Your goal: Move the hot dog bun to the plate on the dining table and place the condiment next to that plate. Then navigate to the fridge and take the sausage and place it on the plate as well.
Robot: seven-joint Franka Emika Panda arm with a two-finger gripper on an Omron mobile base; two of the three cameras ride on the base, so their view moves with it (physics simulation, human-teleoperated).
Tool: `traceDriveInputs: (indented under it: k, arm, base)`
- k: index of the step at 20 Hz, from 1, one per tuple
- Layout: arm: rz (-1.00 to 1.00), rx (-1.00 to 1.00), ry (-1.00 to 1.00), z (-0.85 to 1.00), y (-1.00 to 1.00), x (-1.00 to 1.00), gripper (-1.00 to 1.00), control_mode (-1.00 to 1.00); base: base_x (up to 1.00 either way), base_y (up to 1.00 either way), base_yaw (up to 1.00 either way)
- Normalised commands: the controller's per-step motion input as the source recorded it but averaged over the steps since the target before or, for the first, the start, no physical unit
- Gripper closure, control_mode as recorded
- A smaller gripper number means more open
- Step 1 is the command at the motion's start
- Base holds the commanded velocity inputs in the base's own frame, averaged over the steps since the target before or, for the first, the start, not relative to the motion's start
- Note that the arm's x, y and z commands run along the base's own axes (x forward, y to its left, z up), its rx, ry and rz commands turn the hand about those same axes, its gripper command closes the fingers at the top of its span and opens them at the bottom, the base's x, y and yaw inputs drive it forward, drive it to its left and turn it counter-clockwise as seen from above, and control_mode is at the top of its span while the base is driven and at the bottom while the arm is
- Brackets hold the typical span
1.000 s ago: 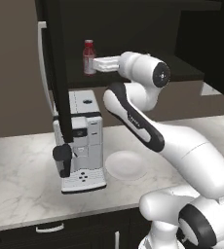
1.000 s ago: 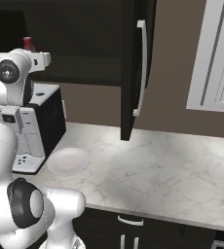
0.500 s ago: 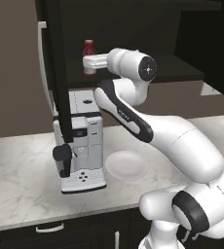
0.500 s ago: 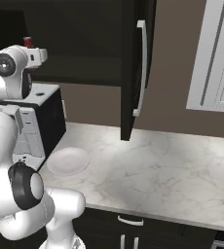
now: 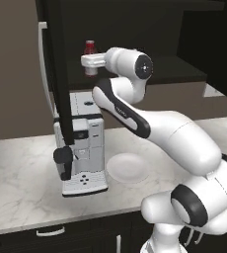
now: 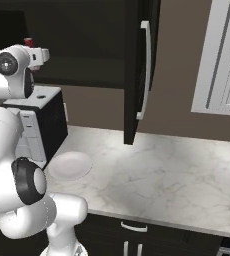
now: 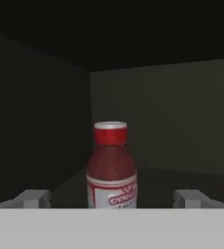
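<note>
Condiment [image 7: 111, 165]: a red bottle with red cap and pale label, standing upright on the dark shelf inside the open black cabinet, near the back corner of it; in the left base view [image 5: 89, 49] it is above the coffee machine
Gripper [image 7: 112, 199]: raised to the level of the cabinet shelf, pointing into the cabinet at the condiment; the jaws stand wide apart, one finger [image 7: 33, 198] on each side of the bottle, and they hold nothing
Gap: in the hand view the bottle is between the two fingers but farther inside the cabinet; if the tips are already beside it, this cannot be told
Coffee machine [image 5: 83, 143]: white and black, on the marble counter [image 5: 21, 173], below the cabinet, under the gripper
White plate [image 5: 128, 167]: plain, lying flat on the counter just beside the coffee machine, on its right in the left base view
Cabinet door [image 6: 137, 65]: open, with a slim grey handle, hanging over the counter to the right of the coffee machine in the right base view
</note>
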Motion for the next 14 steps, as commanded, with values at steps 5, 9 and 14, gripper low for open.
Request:
traceDriveInputs:
  k: [5, 9, 14]
  arm:
    - [0.0, 0.0, 0.02, 0.0, 0.06, 0.25, -1.0, -1.0]
    - [0.0, 0.0, 0.0, -0.02, 0.11, 0.18, -1.0, -1.0]
    - [0.0, 0.0, 0.0, 0.0, 0.1, 0.17, -1.0, -1.0]
  base:
    - [0.0, 0.0, 0.0]
    - [0.0, 0.0, 0.0]
    - [0.0, 0.0, 0.0]
